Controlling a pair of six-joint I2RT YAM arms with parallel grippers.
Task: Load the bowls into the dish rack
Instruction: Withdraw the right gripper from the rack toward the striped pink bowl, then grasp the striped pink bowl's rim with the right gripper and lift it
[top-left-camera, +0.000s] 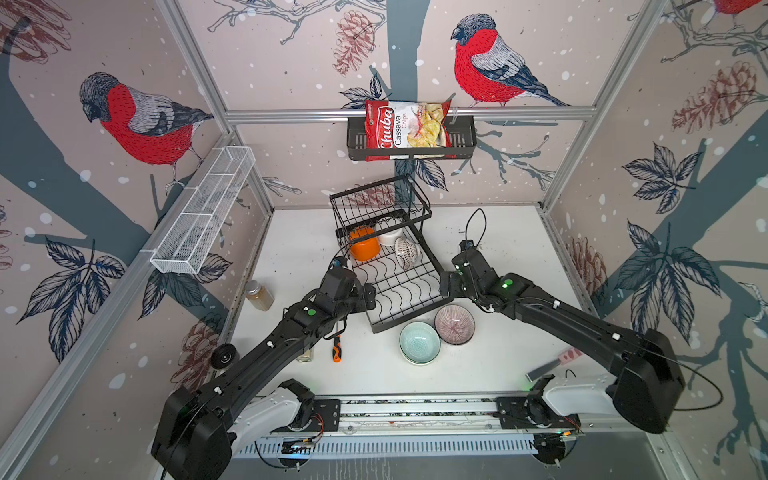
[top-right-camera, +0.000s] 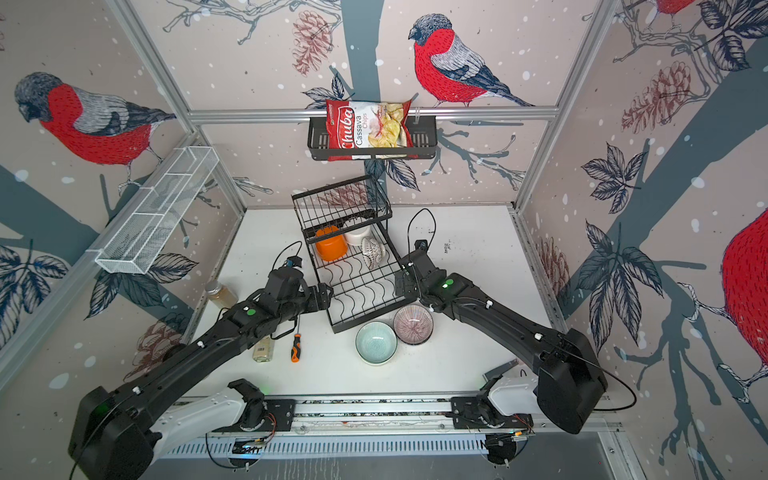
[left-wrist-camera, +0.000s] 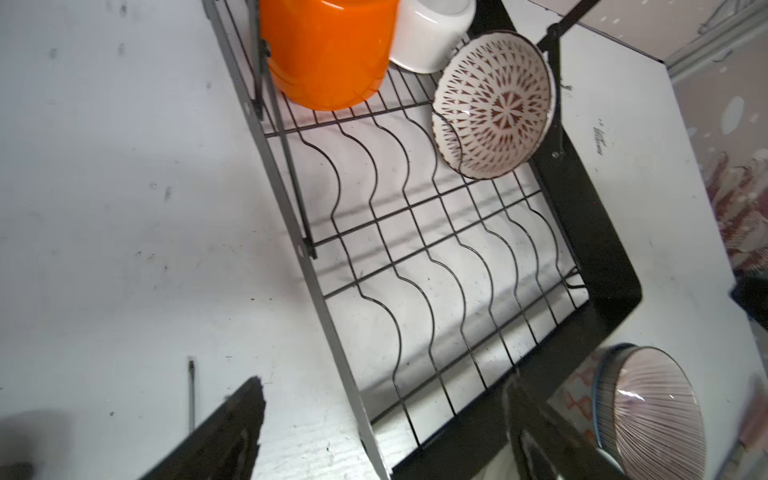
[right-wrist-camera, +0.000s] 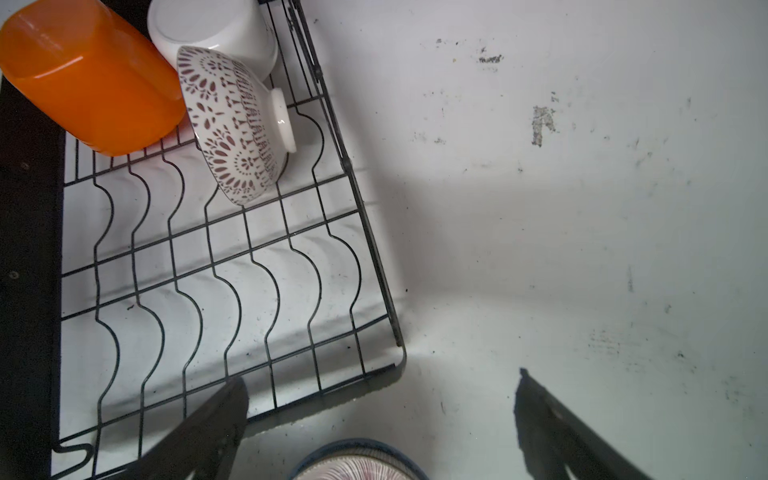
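The black wire dish rack (top-left-camera: 399, 291) (top-right-camera: 357, 291) stands mid-table. At its far end lie an orange bowl (top-left-camera: 364, 244) (left-wrist-camera: 328, 54) (right-wrist-camera: 91, 79), a white bowl (top-left-camera: 390, 233) (left-wrist-camera: 432, 37) and a brown-and-white patterned bowl (top-left-camera: 405, 252) (left-wrist-camera: 494, 108) (right-wrist-camera: 237, 124) propped on edge. A pale teal bowl (top-left-camera: 419, 343) and a purple-striped bowl (top-left-camera: 454, 324) (left-wrist-camera: 652, 411) (right-wrist-camera: 361, 467) sit upright on the table before the rack. My left gripper (top-left-camera: 370, 296) (left-wrist-camera: 384, 382) hangs open over the rack's left near rail, holding nothing. My right gripper (top-left-camera: 446, 286) (right-wrist-camera: 381, 377) hangs open and empty over its right near corner.
A chips bag sits in a black shelf basket (top-left-camera: 461, 141) on the back wall. A white mesh tray (top-left-camera: 203, 212) hangs on the left wall. On the table's left are a jar (top-left-camera: 259, 296), an orange-handled screwdriver (top-left-camera: 336, 349), a small bottle (top-right-camera: 263, 349) and a black wheel (top-left-camera: 224, 356).
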